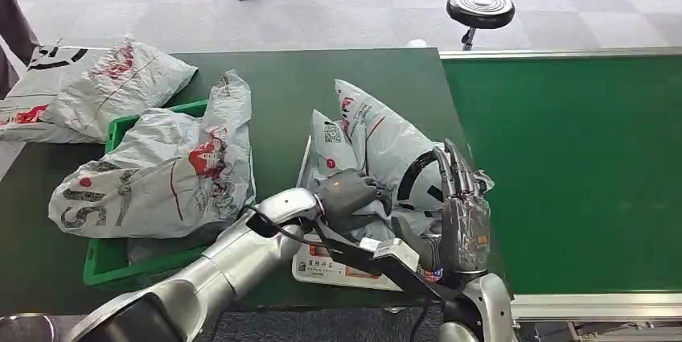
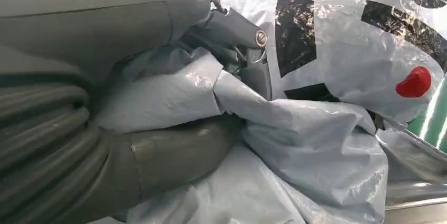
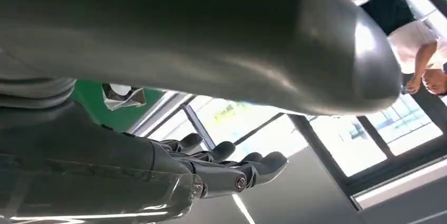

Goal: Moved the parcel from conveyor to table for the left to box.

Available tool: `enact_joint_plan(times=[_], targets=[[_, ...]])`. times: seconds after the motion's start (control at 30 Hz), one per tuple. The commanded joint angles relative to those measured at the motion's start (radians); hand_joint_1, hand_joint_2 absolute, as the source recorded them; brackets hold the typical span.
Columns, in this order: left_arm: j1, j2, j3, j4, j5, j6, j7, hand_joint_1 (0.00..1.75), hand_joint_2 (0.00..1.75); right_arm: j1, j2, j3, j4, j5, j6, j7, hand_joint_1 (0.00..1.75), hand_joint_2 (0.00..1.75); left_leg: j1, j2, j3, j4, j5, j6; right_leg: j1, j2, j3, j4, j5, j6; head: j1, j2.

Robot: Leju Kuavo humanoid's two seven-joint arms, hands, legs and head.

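Parcel [image 1: 386,145]: crumpled grey plastic mailer, black and red markings.

**Three cameras, one shared parcel**

The head view looked forward and down from high over the table [image 1: 273,84] and conveyor [image 1: 579,165]. The left wrist view sat very close behind the left hand [image 2: 158,145], pressed against the parcel [image 2: 316,145], which the head view also showed [image 1: 378,145]. The right wrist view faced upward past the right hand [image 3: 211,168] toward windows [image 3: 369,145].
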Motion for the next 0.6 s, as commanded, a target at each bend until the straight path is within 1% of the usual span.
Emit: enact_joint_plan(times=[0.03,0.13,0.17,0.37,0.4,0.6], targets=[[-0.031,0.046,-0.051,-0.041,0.003,0.024,0.008,1.75,1.75,-0.005,-0.008,-0.035,-0.004,0.006,0.012,0.002,0.0,0.0,0.0,0.001,0.001,-0.001,0.0,0.002,0.001,0.0,0.0,-0.001,0.0,-0.003,0.0,0.0],[-0.032,0.056,-0.044,-0.114,-0.018,0.079,0.017,1.75,1.75,0.002,-0.001,-0.041,-0.015,0.02,0.017,0.007,0.0,0.0,0.0,0.0,0.001,-0.001,0.001,0.002,0.001,-0.001,0.001,-0.001,0.0,-0.004,0.0,0.0],[-0.033,0.064,-0.044,-0.148,-0.039,0.109,0.031,1.75,1.75,0.003,0.0,-0.043,-0.017,0.022,0.015,0.008,0.0,0.0,0.0,0.0,-0.001,0.0,0.0,0.002,0.0,-0.001,-0.001,0.0,0.0,-0.002,0.0,0.0],[-0.047,0.097,0.024,-0.342,-0.089,0.149,0.092,1.75,1.75,0.006,0.002,-0.048,-0.011,0.025,0.006,0.004,0.0,0.0,0.0,0.0,-0.002,0.001,0.0,0.002,0.001,0.0,-0.002,0.001,0.0,-0.003,0.0,0.0],[-0.05,0.102,0.037,-0.362,-0.101,0.158,0.101,1.75,1.75,0.008,0.001,-0.048,-0.008,0.024,0.004,0.003,0.0,1.75,0.0,0.001,-0.001,0.0,0.0,0.002,0.001,0.0,-0.002,0.0,0.0,-0.003,0.0,0.0],[-0.04,0.12,0.128,-0.419,-0.188,0.198,0.134,1.75,1.75,0.016,0.003,-0.045,-0.002,0.019,-0.007,-0.008,0.0,1.75,0.0,0.002,0.0,-0.001,0.0,0.002,0.001,0.001,-0.001,0.0,0.001,-0.004,0.0,0.0]])
